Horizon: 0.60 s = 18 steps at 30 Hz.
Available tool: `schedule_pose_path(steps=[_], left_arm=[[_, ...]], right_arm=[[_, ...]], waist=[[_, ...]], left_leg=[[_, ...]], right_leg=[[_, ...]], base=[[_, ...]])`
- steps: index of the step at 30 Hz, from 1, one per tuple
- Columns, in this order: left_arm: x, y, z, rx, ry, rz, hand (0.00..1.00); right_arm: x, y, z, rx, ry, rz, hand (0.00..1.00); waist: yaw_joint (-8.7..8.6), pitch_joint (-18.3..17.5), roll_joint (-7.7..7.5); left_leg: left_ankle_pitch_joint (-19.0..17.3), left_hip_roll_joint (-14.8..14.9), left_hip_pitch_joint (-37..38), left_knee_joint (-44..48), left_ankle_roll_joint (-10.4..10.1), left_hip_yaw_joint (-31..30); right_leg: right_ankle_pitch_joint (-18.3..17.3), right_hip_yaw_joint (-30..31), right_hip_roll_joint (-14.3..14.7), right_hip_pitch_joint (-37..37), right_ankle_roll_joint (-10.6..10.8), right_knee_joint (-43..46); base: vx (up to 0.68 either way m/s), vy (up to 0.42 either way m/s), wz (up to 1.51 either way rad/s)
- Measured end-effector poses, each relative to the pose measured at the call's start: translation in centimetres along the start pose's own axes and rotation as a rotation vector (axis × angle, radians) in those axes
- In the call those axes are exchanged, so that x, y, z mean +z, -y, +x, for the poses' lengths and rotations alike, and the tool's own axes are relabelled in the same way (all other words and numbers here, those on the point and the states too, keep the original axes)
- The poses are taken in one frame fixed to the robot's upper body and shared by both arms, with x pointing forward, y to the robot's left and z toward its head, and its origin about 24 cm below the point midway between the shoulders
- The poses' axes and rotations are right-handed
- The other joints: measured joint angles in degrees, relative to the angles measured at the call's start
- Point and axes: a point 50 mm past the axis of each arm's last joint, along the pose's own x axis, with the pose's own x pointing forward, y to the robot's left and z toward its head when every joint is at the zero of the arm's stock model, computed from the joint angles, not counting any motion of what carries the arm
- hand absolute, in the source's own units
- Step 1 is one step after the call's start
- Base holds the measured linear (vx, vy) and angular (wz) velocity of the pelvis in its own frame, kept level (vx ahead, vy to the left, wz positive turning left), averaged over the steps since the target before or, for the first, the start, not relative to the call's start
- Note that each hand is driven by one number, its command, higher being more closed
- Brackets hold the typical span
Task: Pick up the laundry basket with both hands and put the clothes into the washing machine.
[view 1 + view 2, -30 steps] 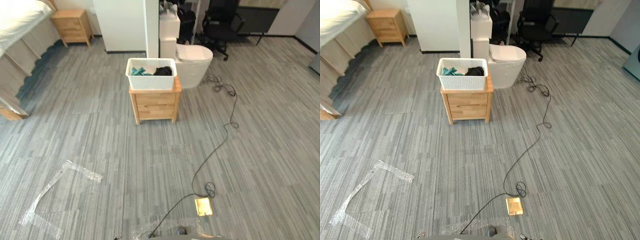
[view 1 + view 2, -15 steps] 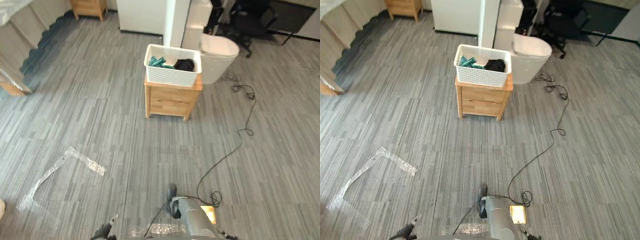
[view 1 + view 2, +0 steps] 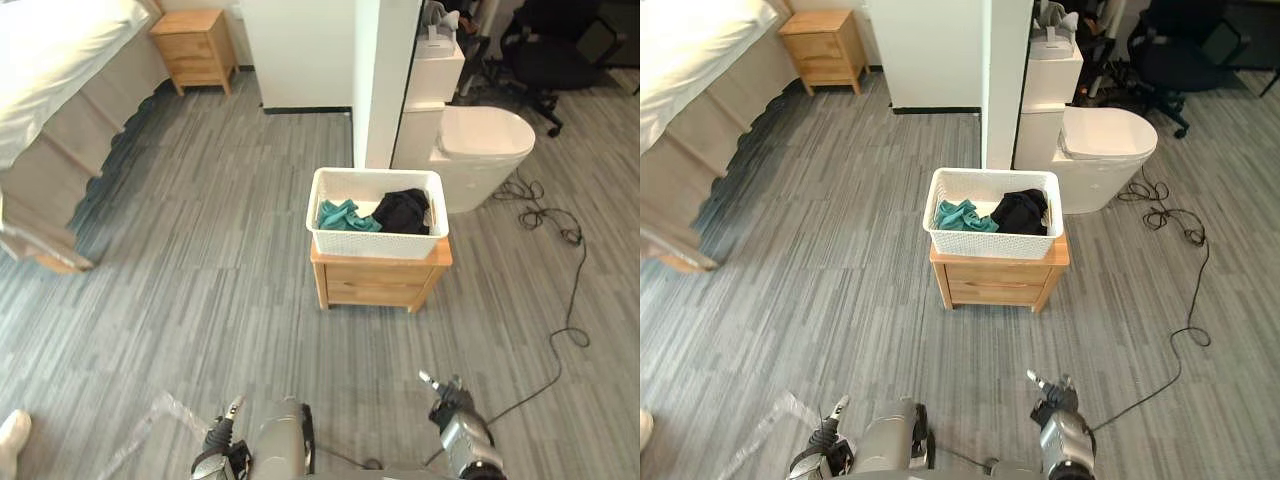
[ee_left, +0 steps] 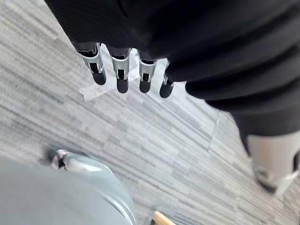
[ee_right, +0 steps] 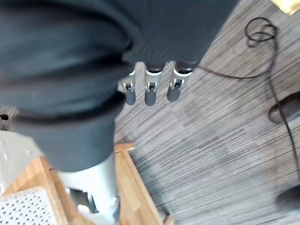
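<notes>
A white perforated laundry basket [image 3: 378,240] sits on a small wooden nightstand [image 3: 378,282] in the middle of the floor. Inside it lie a teal garment [image 3: 345,215] and a black garment [image 3: 402,210]. Both of my hands hang low near the bottom of the eye views, well short of the nightstand. The left hand [image 3: 222,448] is open, its fingers [image 4: 122,77] straight over bare floor. The right hand [image 3: 452,402] is open too, its fingers [image 5: 150,93] pointing at the floor. A corner of the basket [image 5: 23,206] appears in the right wrist view.
A white toilet [image 3: 480,140] and a white pillar [image 3: 385,70] stand just behind the nightstand. A bed [image 3: 60,70] and a second nightstand [image 3: 195,40] are at the far left. A cable [image 3: 570,290] trails on the right floor. A shoe [image 3: 12,435] shows lower left.
The camera has moved: the basket and nightstand now look nearer and lower in the picture. Both hands have come into view at the bottom edge.
</notes>
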Motion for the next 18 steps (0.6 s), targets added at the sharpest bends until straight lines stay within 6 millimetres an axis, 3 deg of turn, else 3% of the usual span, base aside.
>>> schedule_pose_path(steps=[1, 2, 3, 4, 5, 7, 8, 10, 11, 13, 14, 15, 18], left_arm=[[-0.8, -1.2, 0.0, 0.032, -0.026, 0.012, 0.00], [-1.0, -2.0, 0.1, 0.058, -0.043, 0.025, 0.00], [-1.0, -2.0, 0.1, 0.058, -0.048, 0.033, 0.00], [-0.6, -1.7, 0.2, 0.050, -0.044, 0.044, 0.00], [-0.3, -1.4, 0.3, 0.041, -0.038, 0.050, 0.00], [0.4, -0.3, 0.4, 0.009, -0.015, 0.079, 0.00], [1.3, 0.3, 0.5, -0.005, 0.008, 0.077, 0.00], [3.0, 1.1, 0.7, -0.029, 0.062, 0.081, 0.00], [3.6, 1.3, 0.6, -0.035, 0.088, 0.077, 0.00], [3.8, 1.2, 0.7, -0.031, 0.094, 0.076, 0.00], [3.9, 0.9, 0.8, -0.022, 0.092, 0.079, 0.00], [3.1, 0.9, 0.7, -0.022, 0.063, 0.077, 0.00], [2.1, 1.6, 0.5, -0.031, 0.030, 0.028, 0.00]], right_arm=[[-0.6, 0.0, -0.2, 0.004, -0.012, -0.020, 0.00], [-0.9, -0.1, -0.3, 0.005, -0.022, -0.026, 0.00], [-1.0, 0.0, -0.3, 0.005, -0.024, -0.035, 0.00], [-1.5, 0.3, -0.4, -0.002, -0.035, -0.047, 0.00], [-1.6, 0.5, -0.3, -0.004, -0.040, -0.054, 0.00], [-1.7, 0.4, -0.3, 0.010, -0.041, -0.095, 0.00], [-1.7, 0.3, -0.3, 0.019, -0.041, -0.118, 0.00], [-1.9, 0.4, -0.3, 0.023, -0.049, -0.127, 0.00], [-2.0, 0.5, -0.3, 0.019, -0.056, -0.129, 0.00], [-2.7, 1.1, -0.5, -0.001, -0.086, -0.120, 0.00], [-3.3, 1.4, -0.6, -0.006, -0.105, -0.123, 0.00], [-4.0, 2.4, -0.7, -0.031, -0.132, -0.130, 0.00], [-3.7, 3.5, -0.5, -0.066, -0.131, -0.116, 0.00]], waist=[[-0.18, -1.46, -2.54], [-0.58, -1.71, -4.28], [-0.94, -1.50, -4.39], [-0.93, -1.30, -4.08], [-0.69, -1.00, -3.74], [-0.72, -0.48, -1.67], [-0.80, -0.45, -0.07], [-1.48, -0.29, 0.21], [-2.16, -0.38, -0.31], [-2.83, -0.09, -1.69], [-2.89, 0.00, -3.19], [-2.79, -0.05, -2.61], [-3.34, 0.56, 0.20]], left_leg=[[-1.48, -1.34, 1.04, -0.59, 2.44, 2.68], [-2.05, -2.71, 3.14, -1.30, 4.53, 4.46], [-2.88, -3.15, 5.14, -1.99, 5.90, 4.98], [-3.34, -3.35, 8.01, -3.39, 6.68, 5.15], [-3.41, -3.37, 10.54, -4.83, 6.78, 5.10], [-3.42, -2.14, 19.22, -10.48, 6.79, 5.57], [-3.43, -1.07, 21.67, -12.42, 6.77, 5.87], [-3.49, -0.14, 22.99, -13.50, 6.67, 5.71], [-3.78, 0.07, 23.17, -13.74, 6.21, 5.63], [-6.14, 0.31, 24.90, -14.30, 3.36, 5.64], [-7.26, -0.02, 25.89, -14.17, 2.40, 5.37], [-8.17, 1.49, 26.67, -14.24, 0.94, 4.70], [-7.84, 4.70, 27.39, -15.42, -1.55, 4.23]], right_leg=[[0.27, 2.68, -1.87, -3.71, 0.74, 7.25], [2.17, 3.77, -2.57, -7.39, 5.02, 15.63], [5.10, 3.69, -2.53, -9.68, 10.56, 22.32], [4.68, 3.35, -2.38, -12.01, 11.53, 28.39], [4.10, 2.25, -2.45, -12.95, 10.98, 30.81], [0.59, -6.06, -3.42, -15.91, 6.64, 31.26], [0.05, -9.97, -3.41, -18.24, 6.09, 27.53], [0.76, -13.01, -3.91, -21.62, 7.22, 18.07], [2.52, -13.94, -4.72, -23.03, 8.56, 12.58], [10.90, -12.49, -5.81, -24.31, 9.19, 0.69], [16.67, -10.67, -6.60, -24.22, 11.01, -1.35], [18.10, -10.90, -4.80, -23.81, 11.05, 0.27], [14.57, -12.88, -2.07, -24.87, 8.86, 2.97]], base=[[0.85, 0.417, -0.58], [0.81, 0.384, -0.44], [0.63, 0.268, -0.26], [0.45, 0.193, -0.17], [0.38, 0.148, -0.29], [0.42, 0.133, -0.38], [0.37, 0.054, -0.21], [0.26, -0.020, 0.08], [0.25, -0.092, 0.25], [0.26, -0.148, 0.27], [0.24, -0.250, 0.17], [0.26, -0.323, 0.08], [0.18, -0.249, 0.09]])
